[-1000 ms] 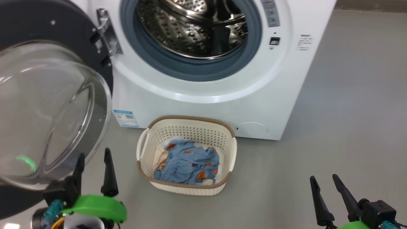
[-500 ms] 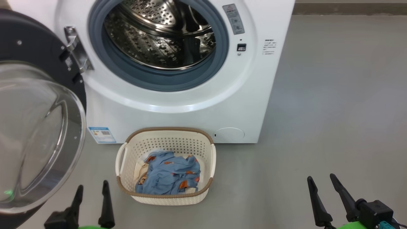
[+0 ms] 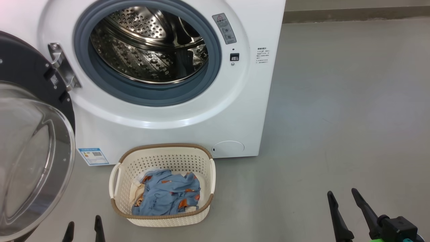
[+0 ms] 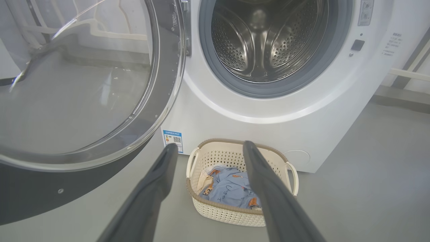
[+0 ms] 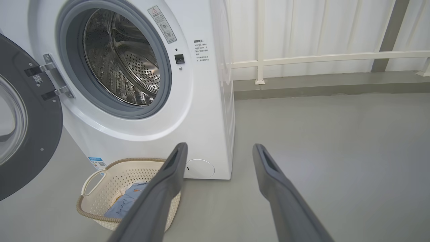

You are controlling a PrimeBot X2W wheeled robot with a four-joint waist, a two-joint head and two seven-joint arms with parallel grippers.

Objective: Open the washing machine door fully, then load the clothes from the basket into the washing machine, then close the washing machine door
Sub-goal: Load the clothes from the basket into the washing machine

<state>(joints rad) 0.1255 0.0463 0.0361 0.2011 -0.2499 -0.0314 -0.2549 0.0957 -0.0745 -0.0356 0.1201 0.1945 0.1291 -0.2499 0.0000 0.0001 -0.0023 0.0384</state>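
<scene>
The white washing machine (image 3: 174, 131) faces me with its steel drum (image 3: 147, 43) exposed. Its door (image 3: 33, 161), black rim around a clear glass bowl, hangs swung out on the left hinge (image 3: 62, 70). On the floor before the machine stands the cream basket (image 3: 163, 220) holding the light blue clothes (image 3: 166, 198) over some cream cloth. My left gripper (image 3: 83, 224) is open at the bottom left, short of the basket, empty. At the bottom right my right gripper (image 3: 342, 198) is open and empty too. In the left wrist view the left gripper (image 4: 208, 148) frames the basket (image 4: 231, 215) from afar.
Bare grey floor (image 3: 336, 117) stretches to the right of the machine. A white railing (image 5: 319, 58) and pale curtain stand behind it. A blue label sticker (image 3: 93, 156) marks the machine's lower left front. The open door (image 4: 84, 101) takes up the space at the left.
The head view has shifted, so the machine and basket sit further left and lower. The left gripper has sunk toward the bottom edge, away from the door. Both grippers stay open.
</scene>
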